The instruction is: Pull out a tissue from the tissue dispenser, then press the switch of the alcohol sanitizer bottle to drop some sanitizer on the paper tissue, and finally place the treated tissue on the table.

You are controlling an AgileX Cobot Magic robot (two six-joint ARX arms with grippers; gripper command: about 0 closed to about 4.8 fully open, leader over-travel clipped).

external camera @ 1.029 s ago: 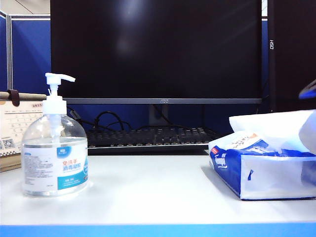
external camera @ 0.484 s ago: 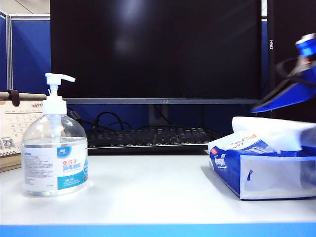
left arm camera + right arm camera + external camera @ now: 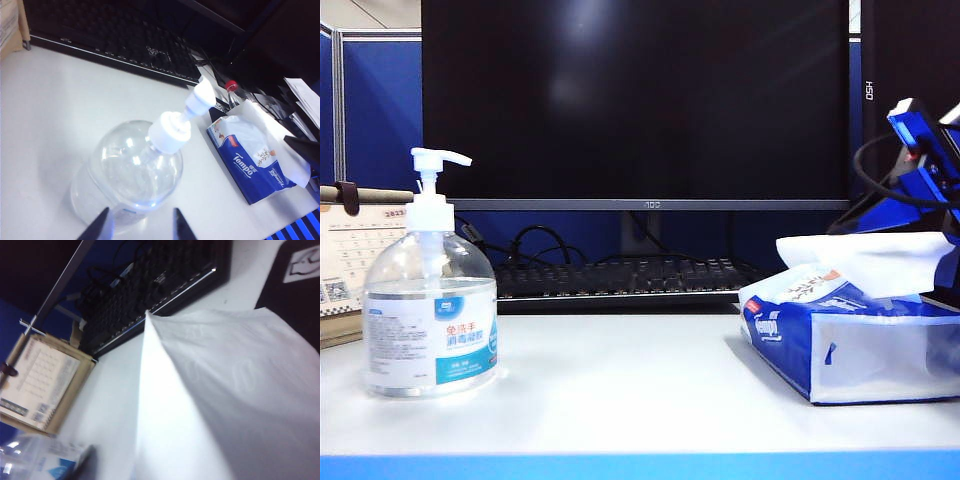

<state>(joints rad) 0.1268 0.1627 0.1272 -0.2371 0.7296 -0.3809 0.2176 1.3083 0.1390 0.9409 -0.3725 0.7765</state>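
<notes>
**Desk stock, sanitising station**

Table [image 3: 620, 390], flat white with blue front edge: wide bare stretch between items. Rounded clear gel bottle [image 3: 430, 315] with white pump head [image 3: 438, 160], far left. Blue-and-white soft tissue pack [image 3: 850, 345], far right, white tissue [image 3: 865, 262] rising from it. Left gripper [image 3: 136, 226]: fingers spread wide above bottle, holding nothing. Right gripper [image 3: 945, 235]: at tissue's right end; grip not discernible.

A large white tissue [image 3: 225, 405] fills the foreground; beyond it a black keyboard [image 3: 150, 290] lies on the table [image 3: 107, 405].
</notes>
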